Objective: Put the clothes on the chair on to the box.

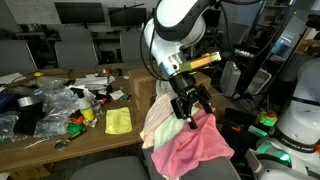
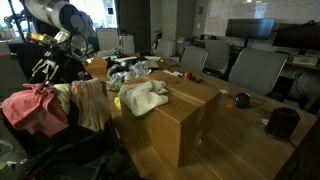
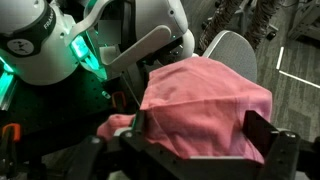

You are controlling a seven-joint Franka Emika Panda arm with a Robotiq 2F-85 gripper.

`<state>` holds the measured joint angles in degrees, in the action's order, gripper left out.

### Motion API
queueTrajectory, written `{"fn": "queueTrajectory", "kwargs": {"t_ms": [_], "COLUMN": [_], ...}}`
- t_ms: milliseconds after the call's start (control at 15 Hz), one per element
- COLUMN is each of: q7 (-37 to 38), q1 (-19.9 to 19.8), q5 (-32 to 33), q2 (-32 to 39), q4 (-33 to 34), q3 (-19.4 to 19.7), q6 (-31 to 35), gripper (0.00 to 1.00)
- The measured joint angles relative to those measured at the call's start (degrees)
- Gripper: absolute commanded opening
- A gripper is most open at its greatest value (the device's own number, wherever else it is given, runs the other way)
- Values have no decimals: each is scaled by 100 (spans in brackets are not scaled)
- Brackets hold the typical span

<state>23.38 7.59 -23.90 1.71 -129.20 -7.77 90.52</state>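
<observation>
While the gripper (image 1: 190, 108) hangs just above the pink garment (image 1: 200, 145), its 2 fingers (image 3: 268, 140) stand wide apart and clamp nothing. In the wrist view the pink fabric bulges up between the dark fingers, close under them, but whether they touch it I cannot tell. The pink garment lies draped over the top of the chair (image 1: 205, 172), and a pale yellow-green garment (image 1: 158, 122) hangs just beside it on the left in that exterior view. In an exterior view from another side the same 2 pieces show on the chair at the left, the pink one (image 2: 30, 105) nearer the edge and the pale one (image 2: 90, 100) next to it, with the gripper (image 2: 45, 68) above them. Right of the chair, and close to it, stands the box (image 2: 175, 125), brown and plain-sided. 1 white garment (image 2: 145, 97) lies crumpled on its top near the left end. A wooden table (image 1: 60, 145) sits left of the chair, littered with small items, and a flat bright-yellow cloth (image 1: 118, 121) lies on it near the chair. Behind the pink garment in the wrist view rises the robot base (image 3: 40, 45), white with a green glow.
</observation>
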Motion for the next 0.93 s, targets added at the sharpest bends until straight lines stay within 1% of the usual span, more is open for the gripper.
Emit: {"fn": "queueTrajectory", "kwargs": {"t_ms": [267, 333, 400, 467, 533, 667, 733, 867, 933], "q7": [87, 94, 99, 101, 107, 111, 112, 116, 118], "q1": [11, 11, 11, 11, 11, 11, 11, 11, 11], "q5": [0, 0, 0, 0, 0, 0, 0, 0, 0], "q2": [0, 0, 0, 0, 0, 0, 0, 0, 0], "q4": [-51, -52, -52, -52, -52, -52, -52, -49, -45], "q3": [-24, -24, -24, -24, -24, -24, -24, -24, -24], "q6": [100, 104, 107, 108, 110, 113, 113, 113, 113], "gripper": [100, 95, 73, 70, 70, 53, 44, 31, 22]}}
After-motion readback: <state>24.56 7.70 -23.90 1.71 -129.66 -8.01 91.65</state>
